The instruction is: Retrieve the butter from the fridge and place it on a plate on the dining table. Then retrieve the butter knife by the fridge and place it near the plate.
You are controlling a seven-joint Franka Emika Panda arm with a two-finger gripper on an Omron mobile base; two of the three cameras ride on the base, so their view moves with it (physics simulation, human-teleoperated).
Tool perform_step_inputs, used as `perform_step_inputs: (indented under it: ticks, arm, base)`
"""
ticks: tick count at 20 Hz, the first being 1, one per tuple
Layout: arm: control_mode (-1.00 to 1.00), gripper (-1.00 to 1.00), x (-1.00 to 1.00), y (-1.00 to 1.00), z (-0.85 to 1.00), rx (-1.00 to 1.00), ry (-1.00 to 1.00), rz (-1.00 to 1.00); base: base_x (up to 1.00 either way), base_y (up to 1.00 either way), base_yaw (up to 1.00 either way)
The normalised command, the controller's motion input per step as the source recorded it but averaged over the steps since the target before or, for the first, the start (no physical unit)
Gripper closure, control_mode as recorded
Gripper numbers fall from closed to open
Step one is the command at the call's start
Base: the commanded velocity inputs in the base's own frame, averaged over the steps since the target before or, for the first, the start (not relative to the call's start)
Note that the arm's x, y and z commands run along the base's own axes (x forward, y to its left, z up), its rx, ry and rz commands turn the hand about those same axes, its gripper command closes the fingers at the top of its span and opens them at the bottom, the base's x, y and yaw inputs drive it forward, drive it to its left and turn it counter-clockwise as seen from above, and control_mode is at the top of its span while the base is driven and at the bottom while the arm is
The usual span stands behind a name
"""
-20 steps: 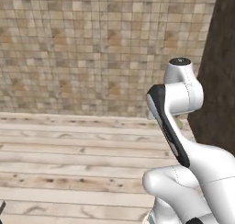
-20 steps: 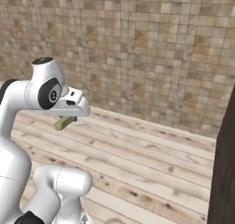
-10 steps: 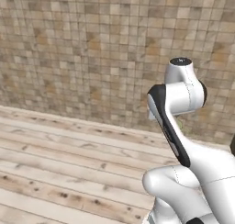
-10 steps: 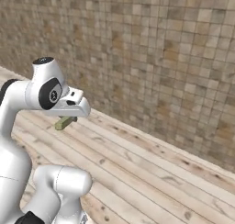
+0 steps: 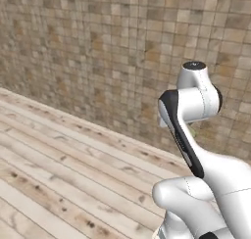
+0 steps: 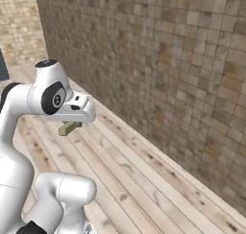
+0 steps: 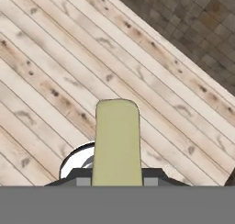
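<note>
Brown tiled wall (image 5: 98,52) and pale plank floor (image 5: 59,184) have swung across both base views, so the base is turning in transit. Fingers (image 7: 82,182) clamp the pale yellow-green butter stick (image 7: 117,142), carried above the floor, plate not reached.

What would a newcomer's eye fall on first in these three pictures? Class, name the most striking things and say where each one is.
First, the small pale yellow-green rectangular stick of butter, jutting up the middle of the hand view, clamped in the two-finger gripper above the pale wooden plank floor. In the right base view the same stick pokes out under the white hand at mid-left. Behind stands the brown-and-tan tiled wall, across the upper part of both base views.
</note>
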Motion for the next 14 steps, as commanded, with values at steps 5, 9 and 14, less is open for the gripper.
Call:
perform_step_inputs:
  ticks: [5, 9, 14]
  arm:
    - [1.0, 1.0, 0.0, 0.0, 0.0, 0.0, 0.0, 0.0]
    - [1.0, 1.0, 0.0, 0.0, 0.0, 0.0, 0.0, 0.0]
    - [1.0, 1.0, 0.0, 0.0, 0.0, 0.0, 0.0, 0.0]
  base:
    - [1.0, -0.04, 0.67]
    - [1.0, -0.17, 0.73]
    - [1.0, -0.22, 0.78]
